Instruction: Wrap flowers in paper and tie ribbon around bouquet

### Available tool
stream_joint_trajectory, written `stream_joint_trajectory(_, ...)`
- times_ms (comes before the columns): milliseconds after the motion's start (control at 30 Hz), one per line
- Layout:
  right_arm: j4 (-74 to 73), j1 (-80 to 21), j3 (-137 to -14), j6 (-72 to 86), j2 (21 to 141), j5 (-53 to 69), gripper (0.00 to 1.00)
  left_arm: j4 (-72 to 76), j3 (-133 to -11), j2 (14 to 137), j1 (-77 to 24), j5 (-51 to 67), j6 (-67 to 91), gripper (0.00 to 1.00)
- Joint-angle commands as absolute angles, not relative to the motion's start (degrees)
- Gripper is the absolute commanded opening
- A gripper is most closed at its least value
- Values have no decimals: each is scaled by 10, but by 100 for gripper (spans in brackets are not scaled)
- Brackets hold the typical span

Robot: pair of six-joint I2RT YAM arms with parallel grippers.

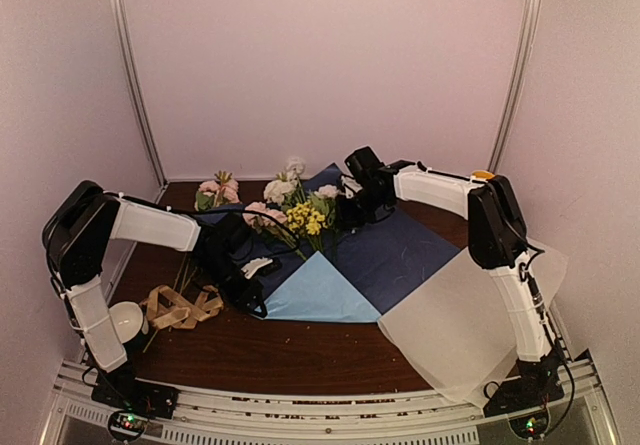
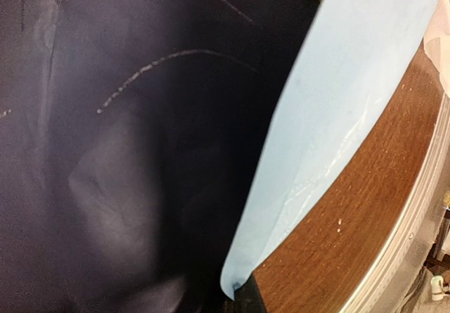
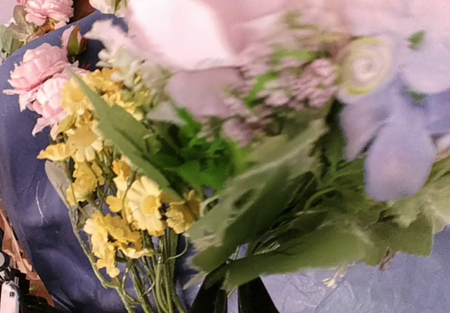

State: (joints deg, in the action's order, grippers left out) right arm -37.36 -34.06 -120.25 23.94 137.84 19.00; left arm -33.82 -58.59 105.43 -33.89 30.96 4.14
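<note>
Right fingers (image 3: 254, 300) — arm crooked far leftward — pinch the flowers (image 3: 232, 151).

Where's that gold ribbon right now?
In the top view, the ribbon lies looped on the table at left, just left of the paper.

Navy paper (image 1: 400, 253), light-blue underside; yellow, pink, white flowers (image 1: 305, 217); tan ribbon (image 1: 180, 307).

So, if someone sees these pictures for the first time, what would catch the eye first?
Probably the flowers, yellow, pink and white, heaped in the middle on the dark blue paper, whose light blue underside is folded over toward the near edge. After that, the tan ribbon looped at the near left and the pale sheet at the near right.
</note>
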Motion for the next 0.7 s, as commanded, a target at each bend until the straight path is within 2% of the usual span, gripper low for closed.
stream_joint_trajectory(0, -313, -362, -1140, 241, 1296, 207, 6, -376, -569, 1093, -338, 252, 28, 0)
stream_joint_trajectory(100, -240, -395, -1116, 276, 1296, 290, 6, -376, -569, 1094, -339, 252, 28, 0)
stream_joint_trajectory(200, -200, -420, -1149, 328, 1338, 315, 6, -375, -569, 1096, -339, 253, 29, 0)
stream_joint_trajectory(333, -193, -434, -1218, 393, 1402, 290, 3, -375, -568, 1096, -338, 251, 29, 0)
stream_joint_trajectory(467, -195, -442, -1235, 438, 1436, 252, 3, -375, -569, 1096, -338, 249, 30, 0)
stream_joint_trajectory(667, -224, -456, -1280, 452, 1471, 174, 7, -374, -570, 1098, -339, 249, 30, 0)
